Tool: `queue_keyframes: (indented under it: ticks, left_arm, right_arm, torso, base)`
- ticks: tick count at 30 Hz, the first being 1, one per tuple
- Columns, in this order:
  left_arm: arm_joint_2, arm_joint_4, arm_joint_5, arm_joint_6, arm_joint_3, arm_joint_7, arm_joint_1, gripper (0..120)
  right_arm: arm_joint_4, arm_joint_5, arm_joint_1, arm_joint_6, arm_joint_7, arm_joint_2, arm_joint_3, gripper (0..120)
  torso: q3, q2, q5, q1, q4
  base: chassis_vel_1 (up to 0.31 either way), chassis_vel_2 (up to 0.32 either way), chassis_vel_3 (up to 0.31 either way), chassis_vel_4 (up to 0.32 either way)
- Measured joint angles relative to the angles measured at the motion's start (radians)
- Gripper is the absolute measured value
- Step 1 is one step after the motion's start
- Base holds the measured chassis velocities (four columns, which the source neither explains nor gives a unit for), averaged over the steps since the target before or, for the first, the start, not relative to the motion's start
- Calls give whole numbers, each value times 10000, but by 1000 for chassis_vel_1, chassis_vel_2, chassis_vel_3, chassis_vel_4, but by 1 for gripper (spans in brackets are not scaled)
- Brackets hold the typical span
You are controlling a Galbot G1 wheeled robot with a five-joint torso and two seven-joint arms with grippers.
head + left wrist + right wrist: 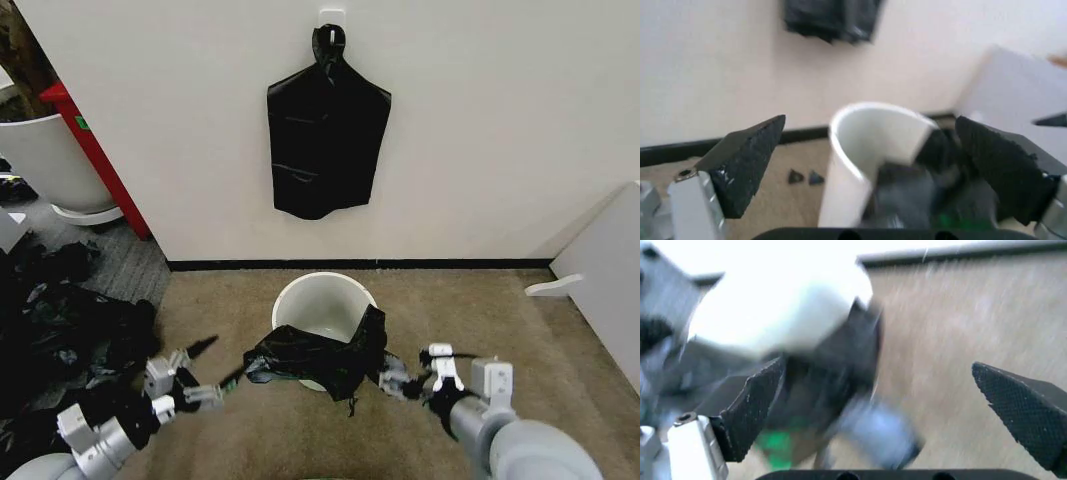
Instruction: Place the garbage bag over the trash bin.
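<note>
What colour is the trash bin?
Off-white; the trash bin shows best in the head view.

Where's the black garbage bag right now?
In the head view, the garbage bag hangs over the near rim of the trash bin, between the left gripper and right gripper.

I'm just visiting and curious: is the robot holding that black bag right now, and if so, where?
No. Both grippers are open and hold nothing. The bag hangs over the bin's near rim, between the left gripper and right gripper.
</note>
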Motion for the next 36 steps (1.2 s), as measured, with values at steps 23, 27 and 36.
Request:
queue_keyframes:
  ticks: [23,27,36]
  left_arm:
    - [-1500,-3614,1030,3370,2058,-8732,277,100]
    - [-1574,-3607,1017,3703,2017,-8951,262,100]
    - [-1600,-3563,755,4081,2005,-9209,140,100]
  right_arm:
    - [-5753,-1435,8640,-688,-8740,-1619,-3348,100]
    - [-7028,-1625,10480,-692,-9556,-1467,-5454,100]
    - [-9379,-1620,13920,-702,-10213,-598,-9493,100]
  torso:
    - [2,-1,1,0,-2]
    - [2,-1,-2,0,-3]
    - [1,-1,-2,1,-2]
  base:
    - [0,0,0,0]
    - [0,0,0,0]
    - [0,0,0,0]
